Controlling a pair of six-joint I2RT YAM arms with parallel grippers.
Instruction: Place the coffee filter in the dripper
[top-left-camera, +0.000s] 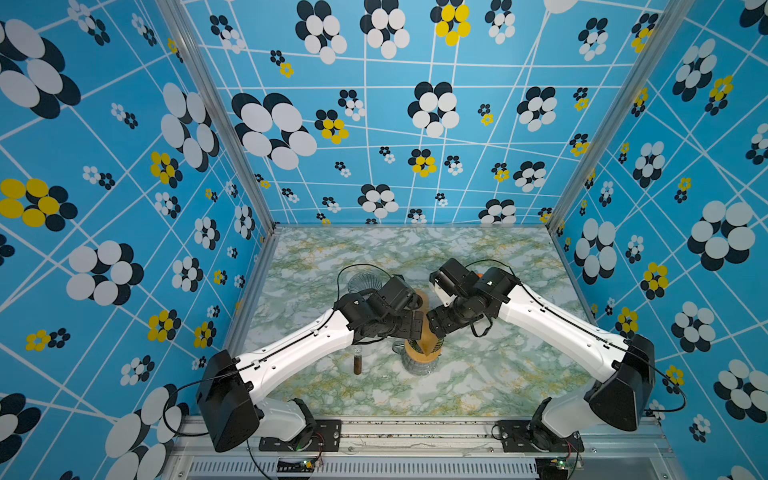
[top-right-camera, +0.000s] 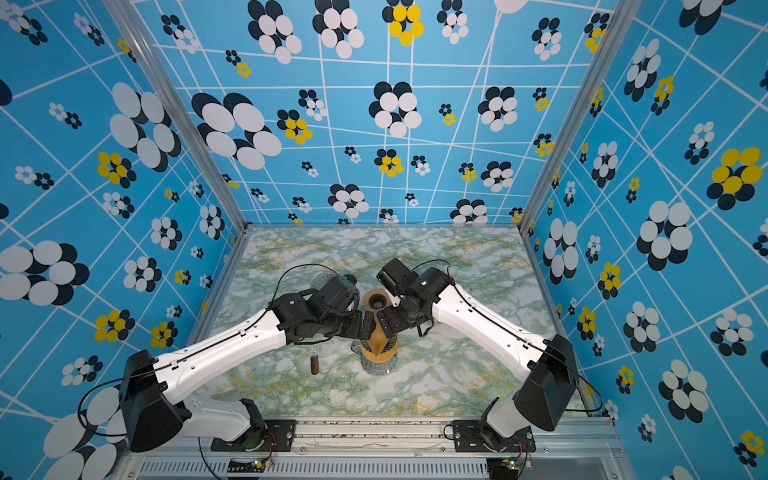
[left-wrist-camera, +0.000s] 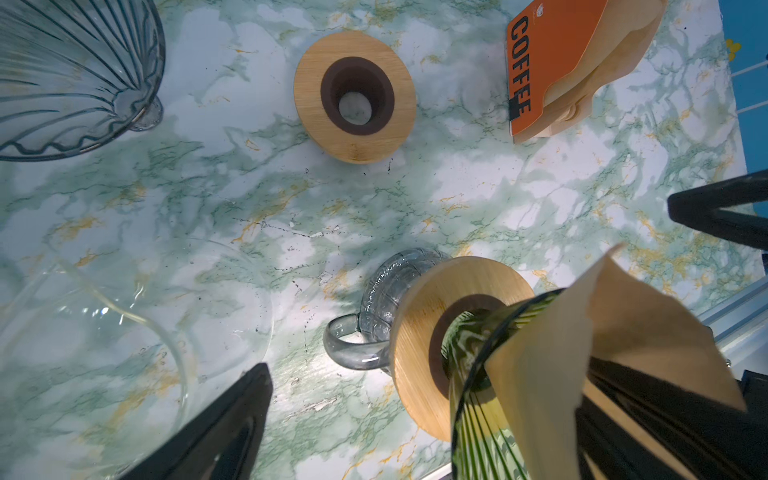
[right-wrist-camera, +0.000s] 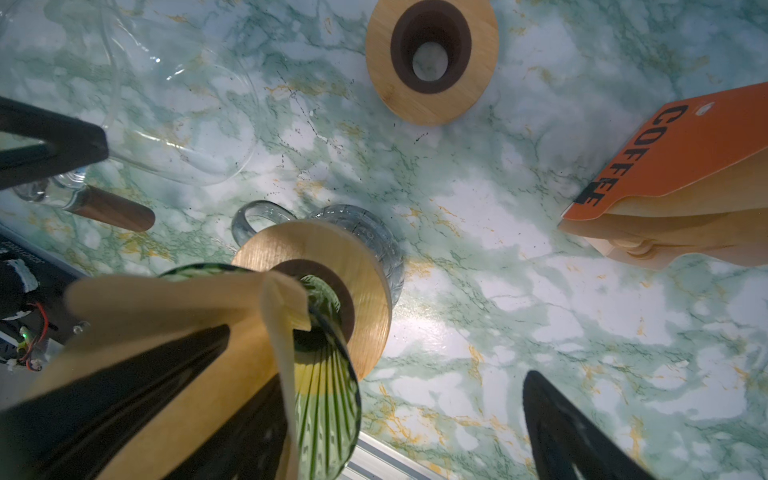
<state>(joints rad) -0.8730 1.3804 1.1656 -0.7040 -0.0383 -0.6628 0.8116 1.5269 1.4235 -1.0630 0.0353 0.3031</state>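
Near centre, you had the coffee filter (left-wrist-camera: 602, 332) standing in the green dripper (left-wrist-camera: 469, 374), apparently not pressed home. The left gripper (top-right-camera: 365, 328) and right gripper (top-right-camera: 386, 324) stood released, one finger each inside the paper. Farther back lay the filter pack (left-wrist-camera: 552, 62).

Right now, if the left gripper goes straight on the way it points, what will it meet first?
Probably the wooden ring under the green dripper, which sits between the fingers of the open left gripper. The filter hides one fingertip. Depth is unclear.
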